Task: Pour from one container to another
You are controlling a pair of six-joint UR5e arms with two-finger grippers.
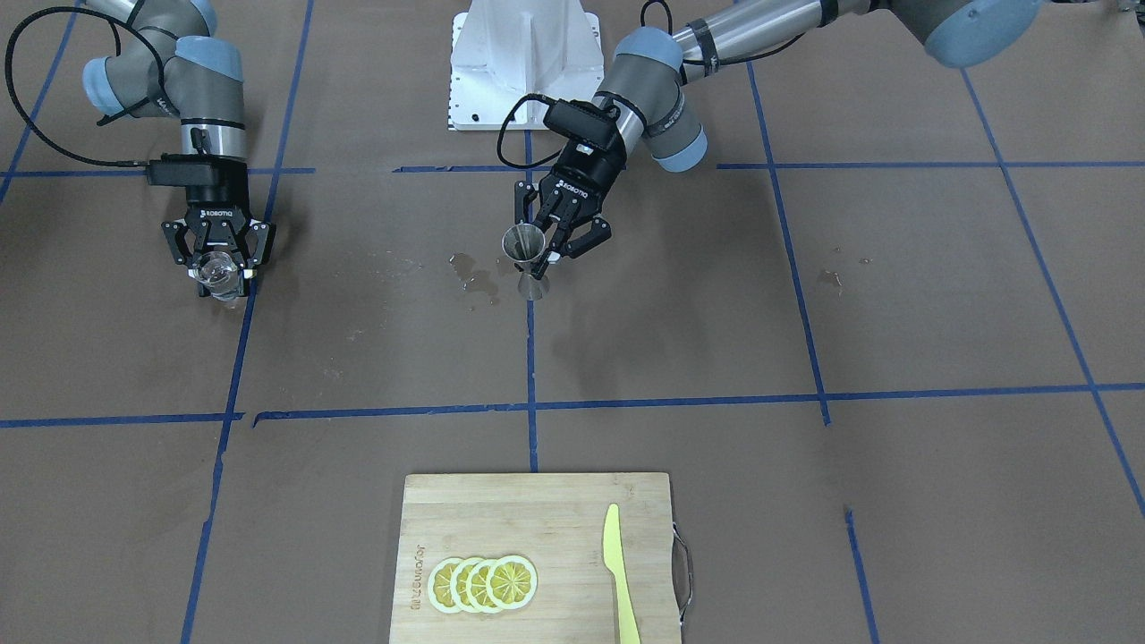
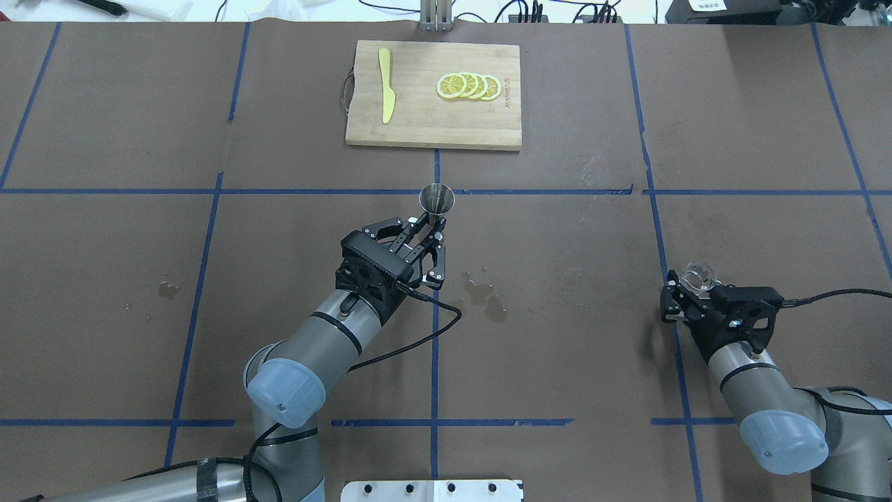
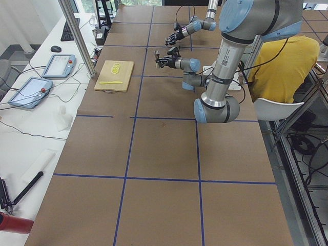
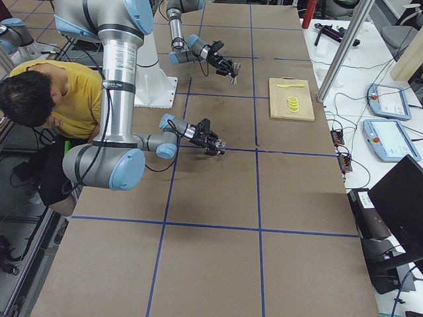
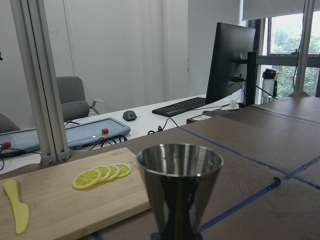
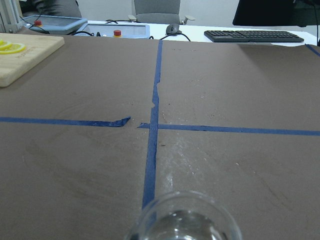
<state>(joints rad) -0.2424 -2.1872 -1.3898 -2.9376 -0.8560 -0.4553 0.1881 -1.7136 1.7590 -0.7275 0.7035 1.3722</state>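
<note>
The metal cup [image 2: 437,198] is held upright above the middle of the tabletop [image 2: 557,335]. The left gripper [image 2: 433,223] is closed around its thin waist. Far to the side, the right gripper [image 1: 220,279] is closed around a clear glass [image 1: 217,266].

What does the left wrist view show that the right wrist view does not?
Only the left wrist view: the steel jigger close up and the yellow knife. Only the right wrist view: the rim of the glass at the bottom edge. Both: the board, lemon slices, a monitor, a keyboard and blue tape on the brown table.
</note>
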